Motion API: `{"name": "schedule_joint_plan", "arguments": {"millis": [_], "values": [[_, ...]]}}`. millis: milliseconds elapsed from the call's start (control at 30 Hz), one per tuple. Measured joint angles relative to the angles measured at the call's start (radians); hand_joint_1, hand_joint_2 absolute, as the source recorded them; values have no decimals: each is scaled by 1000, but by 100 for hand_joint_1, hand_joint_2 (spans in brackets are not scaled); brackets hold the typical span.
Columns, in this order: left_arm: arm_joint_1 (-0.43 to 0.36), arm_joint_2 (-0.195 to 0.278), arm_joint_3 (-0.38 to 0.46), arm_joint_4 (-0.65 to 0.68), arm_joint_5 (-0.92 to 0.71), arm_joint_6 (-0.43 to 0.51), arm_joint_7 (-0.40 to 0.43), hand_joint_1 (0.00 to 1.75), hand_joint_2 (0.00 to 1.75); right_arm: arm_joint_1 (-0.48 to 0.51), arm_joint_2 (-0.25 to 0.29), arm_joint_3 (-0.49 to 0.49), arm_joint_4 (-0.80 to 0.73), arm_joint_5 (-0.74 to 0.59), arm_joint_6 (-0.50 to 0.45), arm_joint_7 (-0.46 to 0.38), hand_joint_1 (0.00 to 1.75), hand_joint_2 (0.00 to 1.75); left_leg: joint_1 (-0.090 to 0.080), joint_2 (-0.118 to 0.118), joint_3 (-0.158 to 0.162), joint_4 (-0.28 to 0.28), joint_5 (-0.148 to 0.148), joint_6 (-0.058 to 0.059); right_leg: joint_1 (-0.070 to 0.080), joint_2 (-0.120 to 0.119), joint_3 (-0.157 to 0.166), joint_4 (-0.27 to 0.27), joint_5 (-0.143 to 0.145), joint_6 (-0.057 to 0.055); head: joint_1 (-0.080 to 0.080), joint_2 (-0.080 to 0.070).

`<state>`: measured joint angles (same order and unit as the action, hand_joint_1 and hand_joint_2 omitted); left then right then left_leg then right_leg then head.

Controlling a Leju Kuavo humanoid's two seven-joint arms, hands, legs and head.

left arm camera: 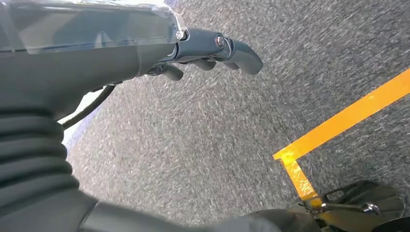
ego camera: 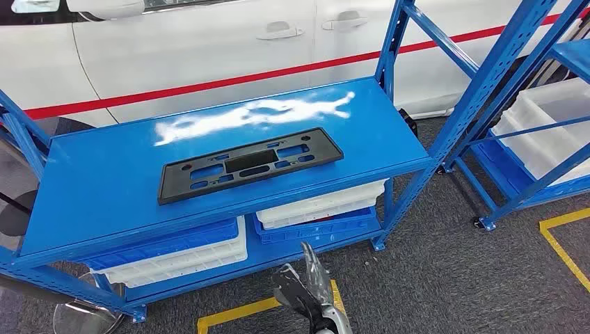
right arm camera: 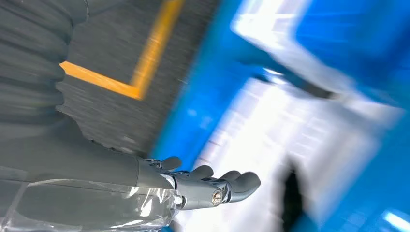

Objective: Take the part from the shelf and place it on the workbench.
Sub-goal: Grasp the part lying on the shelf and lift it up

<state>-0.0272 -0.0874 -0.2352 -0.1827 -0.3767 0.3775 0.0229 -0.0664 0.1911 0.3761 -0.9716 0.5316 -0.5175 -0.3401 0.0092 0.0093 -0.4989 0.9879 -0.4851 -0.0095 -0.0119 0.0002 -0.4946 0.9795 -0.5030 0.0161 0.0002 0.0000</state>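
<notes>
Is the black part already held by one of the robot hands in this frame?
No. In the head view the black part lies flat on the blue shelf top, with no robot hand touching it.

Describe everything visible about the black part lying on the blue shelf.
The black part is a long, flat rectangular panel, matte and plastic-looking, like a licence-plate holder. Several rectangular and slotted cutouts run along it, with a solid darker patch near its middle and a raised rim around its edge. It lies flat on the top board of the blue shelf, slightly skewed to the board's edges, nearer the front edge. Only the shelf touches it; neither hand holds it.
</notes>
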Motion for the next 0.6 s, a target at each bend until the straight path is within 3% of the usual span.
{"name": "schedule_joint_plan", "arguments": {"millis": [167, 333, 433, 600], "values": [[-8, 0, -12, 0, -16, -3, 2, 0, 175, -12, -13, 41, -114, 133, -27, 27, 0, 175, 0, 0, 0, 0, 0, 0, 0, -1, 0, 0, 0, 0, 0, 0], [-23, 0, -28, 0, -39, -17, 0, 0, 175, -42, -36, 89, -179, 498, -138, 132, 0, 175, 0, 0, 0, 0, 0, 0, 0, -1, 0, 0, 0, 0, 0, 0], [-32, -1, -36, 0, -50, -27, -8, 0, 175, -49, -50, 96, -199, 726, -148, 205, 0, 175, 0, 0, 0, 0, 0, 0, 0, -1, 0, 0, 0, 0, 0, 0], [-41, -2, -39, 0, -47, -45, -36, 0, 175, -67, -74, 89, -189, 890, -149, 291, 0, 175, 0, 0, 0, 0, 0, 0, 0, -1, 0, 0, 0, 0, 0, 0]]}}
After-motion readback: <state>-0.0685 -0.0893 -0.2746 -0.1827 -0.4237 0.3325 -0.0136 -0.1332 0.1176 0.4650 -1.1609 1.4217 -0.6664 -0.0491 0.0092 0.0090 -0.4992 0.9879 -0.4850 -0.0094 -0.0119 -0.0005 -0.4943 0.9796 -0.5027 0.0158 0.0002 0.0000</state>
